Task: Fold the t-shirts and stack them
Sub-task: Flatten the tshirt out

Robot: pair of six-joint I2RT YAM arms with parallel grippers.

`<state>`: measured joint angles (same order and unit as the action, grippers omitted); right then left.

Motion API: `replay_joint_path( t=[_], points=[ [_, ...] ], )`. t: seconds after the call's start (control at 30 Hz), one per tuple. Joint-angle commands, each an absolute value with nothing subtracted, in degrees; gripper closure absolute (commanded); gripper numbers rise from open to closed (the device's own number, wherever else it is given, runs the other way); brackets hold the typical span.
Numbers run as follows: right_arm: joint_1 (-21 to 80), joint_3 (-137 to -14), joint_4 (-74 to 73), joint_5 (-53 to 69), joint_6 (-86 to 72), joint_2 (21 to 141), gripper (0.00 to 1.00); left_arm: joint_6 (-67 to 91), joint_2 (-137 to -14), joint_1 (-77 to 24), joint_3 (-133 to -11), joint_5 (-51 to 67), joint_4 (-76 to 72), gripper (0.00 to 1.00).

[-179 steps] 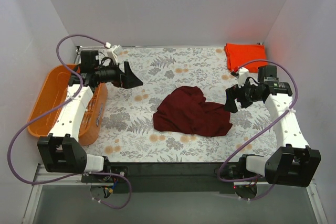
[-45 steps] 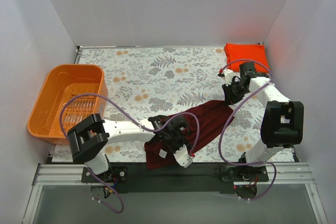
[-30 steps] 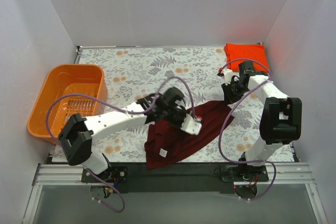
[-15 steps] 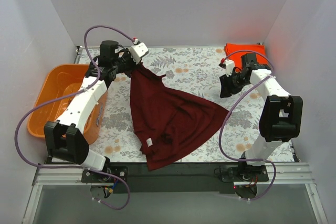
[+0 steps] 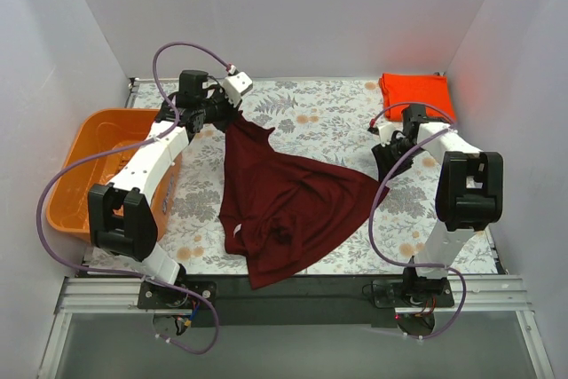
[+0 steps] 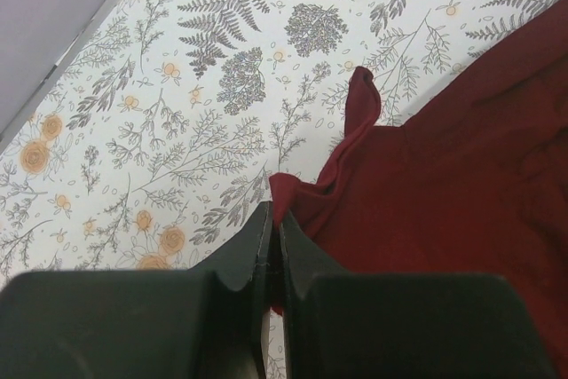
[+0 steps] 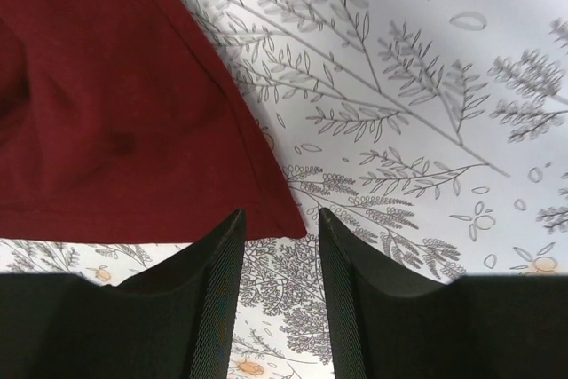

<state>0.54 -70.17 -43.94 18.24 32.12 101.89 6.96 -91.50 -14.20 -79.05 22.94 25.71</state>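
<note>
The dark maroon t-shirt [image 5: 293, 201] lies spread on the floral table, drawn out from the far left to a point at the right. My left gripper [image 5: 232, 117] is shut on its far-left corner, and the left wrist view shows the cloth [image 6: 444, 175] pinched between the closed fingers [image 6: 273, 219]. My right gripper [image 5: 383, 166] is closing over the shirt's right corner. In the right wrist view that corner [image 7: 115, 113] ends just ahead of the parted fingers [image 7: 277, 219], with bare table between them. The orange-red t-shirt [image 5: 415, 93] sits folded at the far right corner.
An orange plastic basket [image 5: 89, 144] stands at the table's left edge, under the left arm. White walls close in the back and both sides. A dark rail runs along the near edge by the arm bases.
My left gripper has swung from the table's middle to the far left, pulling the maroon shirt out flat. My right gripper has begun to close over the shirt's right corner, and shifted slightly nearer.
</note>
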Motion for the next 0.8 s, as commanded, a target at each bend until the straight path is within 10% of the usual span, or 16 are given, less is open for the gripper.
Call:
replay_joint_path(
  t=[0.0, 0.23, 0.4, 0.77],
  points=[
    [1.3, -68.3, -43.5, 15.4, 33.0, 102.5, 0.55, 8.7, -91.1, -13.7, -81.9, 22.6, 25.4, 1.0],
    [6.1, -65.0, -41.0, 10.2, 32.2, 104.1, 0.59, 12.6, -93.0, -13.0, -82.8, 22.2, 26.1, 1.0],
    [8.6, -63.7, -40.3, 7.4, 32.3, 104.8, 0.99, 17.8, -94.7, -10.3, -85.3, 22.5, 26.5, 1.0],
    [3.4, -86.5, -40.3, 1.1, 37.4, 92.3, 0.99, 29.3, -96.2, -2.4, -98.3, 26.8, 25.9, 1.0]
  ],
)
